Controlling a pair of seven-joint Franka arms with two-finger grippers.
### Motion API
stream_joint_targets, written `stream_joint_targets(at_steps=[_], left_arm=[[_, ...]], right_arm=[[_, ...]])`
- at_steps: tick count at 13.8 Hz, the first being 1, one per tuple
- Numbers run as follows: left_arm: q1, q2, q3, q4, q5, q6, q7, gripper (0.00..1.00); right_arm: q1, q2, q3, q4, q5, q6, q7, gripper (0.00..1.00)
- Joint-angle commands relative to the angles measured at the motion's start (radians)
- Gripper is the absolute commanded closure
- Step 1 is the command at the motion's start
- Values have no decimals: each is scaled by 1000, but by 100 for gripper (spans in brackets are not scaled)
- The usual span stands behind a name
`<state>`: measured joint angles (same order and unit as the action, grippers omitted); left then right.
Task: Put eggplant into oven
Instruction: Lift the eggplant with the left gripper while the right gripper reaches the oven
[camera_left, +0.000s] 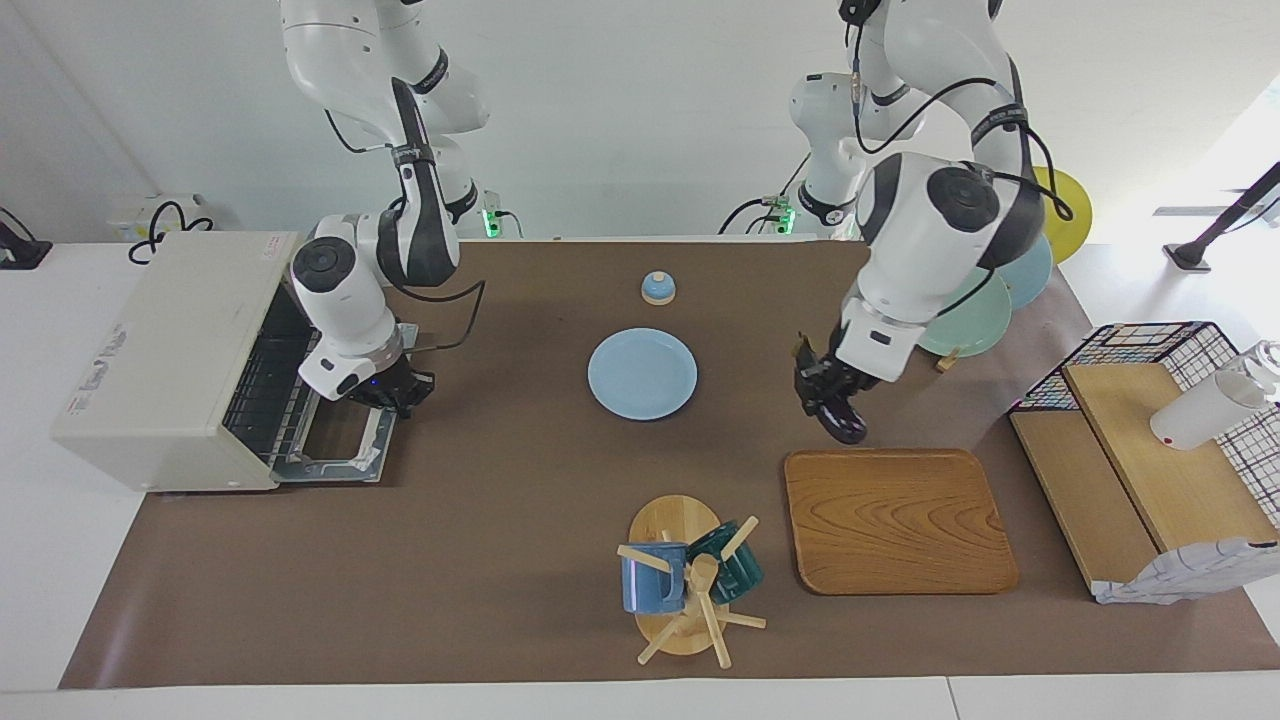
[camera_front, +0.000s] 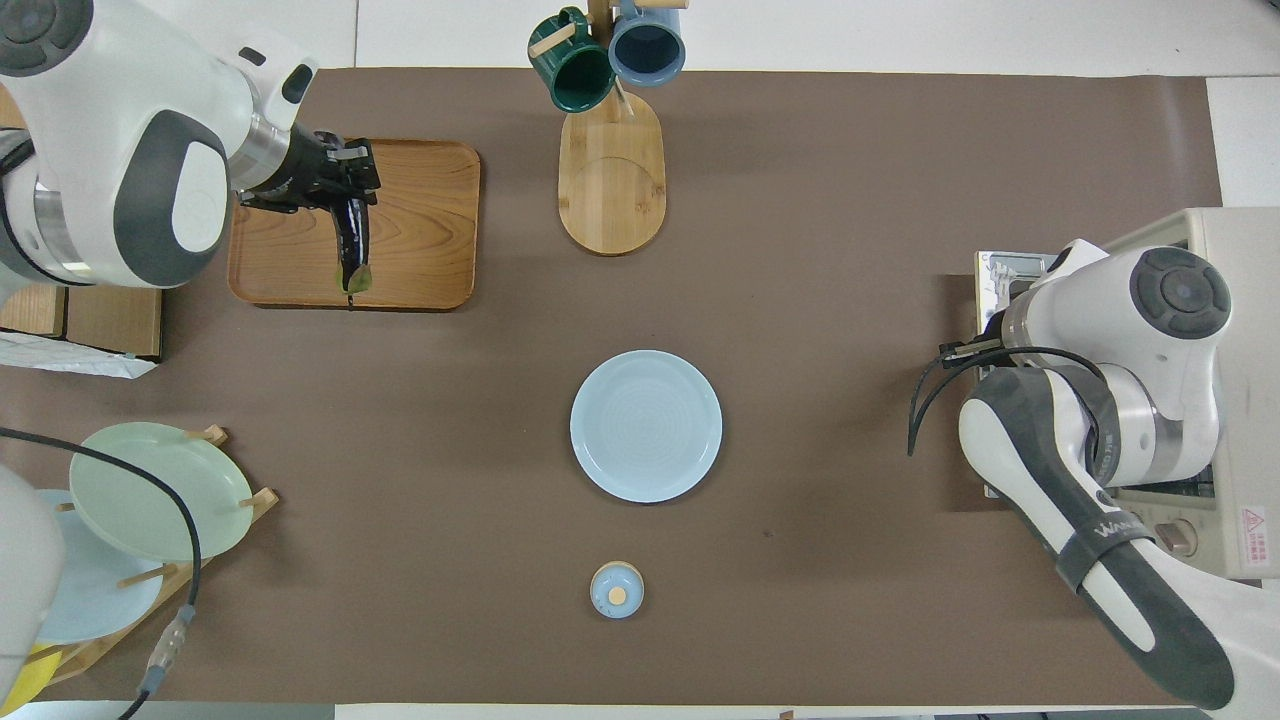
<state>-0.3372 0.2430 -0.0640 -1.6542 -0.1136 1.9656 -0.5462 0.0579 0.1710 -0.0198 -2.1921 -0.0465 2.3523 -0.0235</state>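
The dark purple eggplant (camera_left: 842, 422) hangs from my left gripper (camera_left: 818, 388), which is shut on its thick end and holds it up in the air over the wooden tray (camera_left: 900, 520). In the overhead view the eggplant (camera_front: 352, 240) points stem-first toward the robots below the left gripper (camera_front: 335, 180). The cream oven (camera_left: 160, 340) stands at the right arm's end of the table with its glass door (camera_left: 335, 455) dropped flat and the wire rack showing. My right gripper (camera_left: 388, 392) is just over the door's handle edge. The right arm hides most of the oven (camera_front: 1245, 300) from overhead.
A light blue plate (camera_left: 642, 373) lies mid-table with a small blue bell (camera_left: 657, 288) nearer to the robots. A mug tree (camera_left: 685, 585) with two mugs stands beside the tray. A plate rack (camera_left: 985, 290) and wooden shelves with a wire basket (camera_left: 1150, 440) are at the left arm's end.
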Motion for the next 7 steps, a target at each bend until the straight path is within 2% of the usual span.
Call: stream_joint_targets(at_steps=[1, 4, 6, 7], left_arm=[[-101, -73, 18, -154, -41, 67, -20, 100], [-250, -126, 19, -378, -41, 313, -52, 100], [-293, -105, 19, -392, -41, 351, -55, 100], [-324, -82, 19, -395, -41, 363, -55, 100]], right_arm=[[63, 5, -19, 12, -16, 16, 106, 100], [74, -10, -17, 23, 3, 7, 106, 100], [85, -10, -5, 44, 33, -16, 108, 96], [88, -11, -2, 52, 36, -21, 114, 56]])
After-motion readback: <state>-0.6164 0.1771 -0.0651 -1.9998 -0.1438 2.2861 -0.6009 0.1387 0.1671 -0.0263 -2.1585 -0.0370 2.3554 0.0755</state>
